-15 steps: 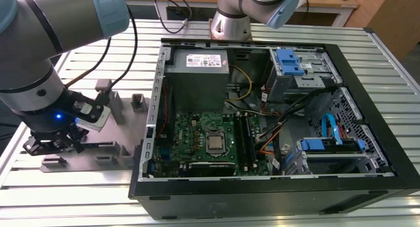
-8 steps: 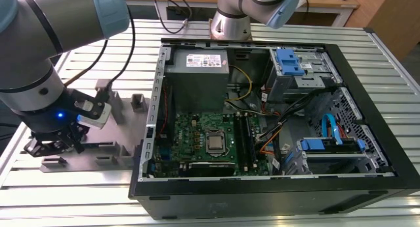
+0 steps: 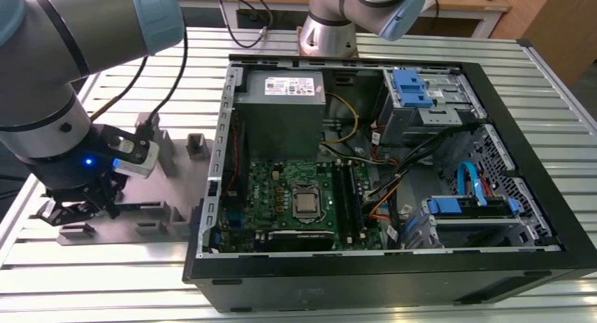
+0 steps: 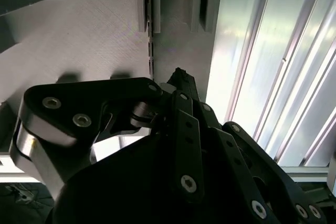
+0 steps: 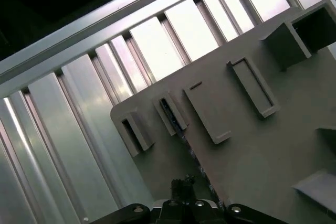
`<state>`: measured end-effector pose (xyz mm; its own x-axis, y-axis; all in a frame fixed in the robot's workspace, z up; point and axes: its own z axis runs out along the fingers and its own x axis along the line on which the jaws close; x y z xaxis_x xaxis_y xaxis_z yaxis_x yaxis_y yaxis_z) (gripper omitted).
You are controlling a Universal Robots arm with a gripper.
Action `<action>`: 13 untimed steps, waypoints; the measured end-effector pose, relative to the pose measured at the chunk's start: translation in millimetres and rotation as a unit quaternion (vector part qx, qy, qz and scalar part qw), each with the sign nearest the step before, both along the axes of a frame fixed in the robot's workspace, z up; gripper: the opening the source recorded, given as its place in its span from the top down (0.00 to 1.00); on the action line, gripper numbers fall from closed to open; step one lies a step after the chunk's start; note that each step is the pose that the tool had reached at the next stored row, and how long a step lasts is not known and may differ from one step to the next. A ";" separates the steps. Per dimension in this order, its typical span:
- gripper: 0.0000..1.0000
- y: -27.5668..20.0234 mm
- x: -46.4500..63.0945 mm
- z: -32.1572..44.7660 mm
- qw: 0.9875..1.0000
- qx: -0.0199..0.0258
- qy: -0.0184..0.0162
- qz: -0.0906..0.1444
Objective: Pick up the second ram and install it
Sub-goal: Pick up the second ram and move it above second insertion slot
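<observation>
Well, I am at the pick-up step. The ram [image 4: 150, 51] stands on edge in its slot holder [image 4: 140, 3] on the grey plate [image 3: 149, 187], and it runs from the holder right up to the tips of my jaws. My jaws are shut, neither spread around it nor pinching it. As I judge it, the next move calls for a square grip on the strip's flat faces and a straight lift clear of the holder. My arm [image 3: 47, 92] hangs wrist-down over the plate. The open case [image 3: 373, 281] sits well off to one side of my jaws on the same bench [image 3: 94, 274].
</observation>
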<state>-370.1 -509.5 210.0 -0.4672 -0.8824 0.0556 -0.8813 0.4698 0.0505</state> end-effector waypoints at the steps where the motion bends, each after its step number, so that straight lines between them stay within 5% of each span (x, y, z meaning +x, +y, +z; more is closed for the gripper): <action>1: 0.93 0.0 0.0 0.0 1.000 0.000 0.000 0.005; 13: 0.93 0.0 0.0 0.0 0.998 0.000 0.000 0.070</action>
